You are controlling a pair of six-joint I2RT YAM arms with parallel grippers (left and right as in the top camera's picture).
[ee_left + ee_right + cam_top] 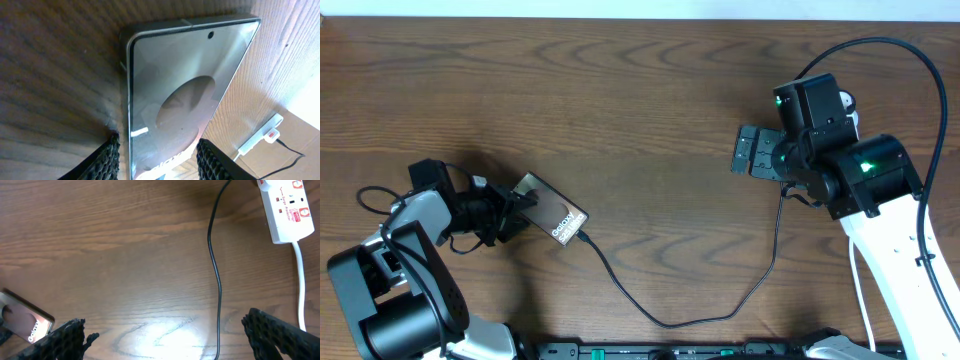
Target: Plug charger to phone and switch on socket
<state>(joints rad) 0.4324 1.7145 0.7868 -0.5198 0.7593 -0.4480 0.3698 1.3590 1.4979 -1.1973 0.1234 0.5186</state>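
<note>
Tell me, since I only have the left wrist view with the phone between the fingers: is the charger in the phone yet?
Observer: From overhead, the charger curves across the table and its tip meets the phone at its lower-right short edge. It looks plugged in.
Operator: And the right arm?
Observer: The right gripper is open and empty above bare wood. In its wrist view the socket lies ahead and off to one side, untouched.
</note>
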